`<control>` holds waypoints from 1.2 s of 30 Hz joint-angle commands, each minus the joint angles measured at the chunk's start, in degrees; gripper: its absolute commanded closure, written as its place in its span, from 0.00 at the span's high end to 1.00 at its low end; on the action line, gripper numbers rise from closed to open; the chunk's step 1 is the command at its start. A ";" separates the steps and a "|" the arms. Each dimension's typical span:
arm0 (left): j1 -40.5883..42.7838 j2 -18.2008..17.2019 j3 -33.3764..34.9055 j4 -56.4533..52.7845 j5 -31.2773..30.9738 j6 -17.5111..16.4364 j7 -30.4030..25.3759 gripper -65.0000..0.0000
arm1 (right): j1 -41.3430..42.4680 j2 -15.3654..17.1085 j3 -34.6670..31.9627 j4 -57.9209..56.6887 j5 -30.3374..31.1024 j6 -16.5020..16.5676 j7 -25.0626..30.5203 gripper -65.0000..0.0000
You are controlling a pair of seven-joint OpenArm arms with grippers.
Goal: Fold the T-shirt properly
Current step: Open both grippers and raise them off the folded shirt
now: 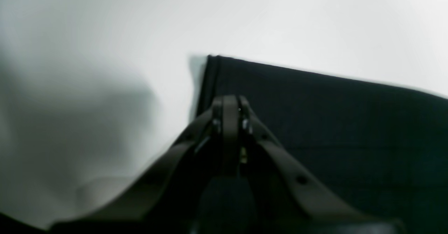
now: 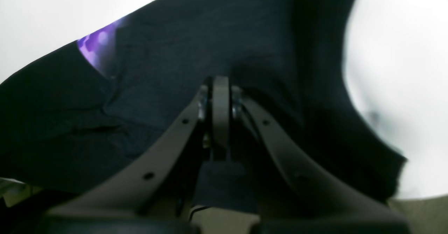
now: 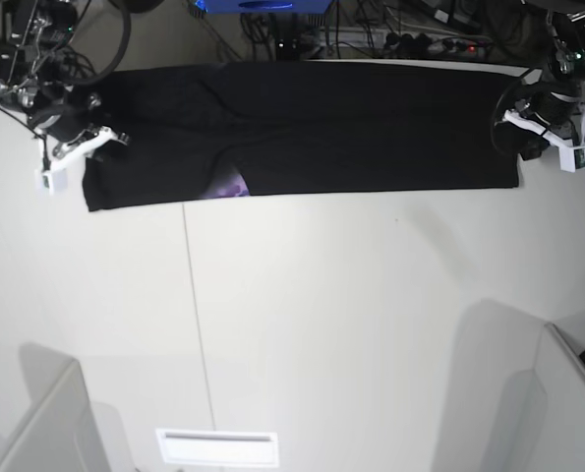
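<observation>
With both the left gripper (image 1: 230, 103) and right gripper (image 2: 220, 83) closed above the T-shirt (image 3: 312, 128), nothing seems pinched, so cloth could be missed.

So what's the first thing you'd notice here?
A long black T-shirt stretched across the far edge of the white table. A purple patch peeks out along its near edge. The left gripper and right gripper sit shut at its two ends.
</observation>
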 commanded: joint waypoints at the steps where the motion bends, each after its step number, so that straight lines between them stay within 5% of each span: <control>1: 0.20 0.29 0.55 0.91 2.06 -0.12 -1.11 0.00 | 0.55 0.76 -0.40 -0.26 0.60 0.20 0.63 0.00; 7: 0.20 0.91 6.53 -1.47 9.89 -0.12 -1.46 0.00 | 3.45 1.11 -1.19 -8.26 -0.36 0.12 0.72 0.00; 15: -7.27 1.08 7.40 -16.85 9.98 -0.12 -1.46 0.00 | 8.99 0.67 -3.21 -17.58 -11.35 0.20 4.41 0.00; 27: -22.83 0.91 7.40 -22.30 10.06 0.15 3.72 0.00 | 23.41 1.29 -4.45 -31.29 -12.41 0.20 6.35 0.00; 36: -23.18 0.82 5.56 -11.22 9.54 0.15 7.59 0.00 | 21.82 0.50 -4.36 -18.10 -15.31 0.20 5.91 0.00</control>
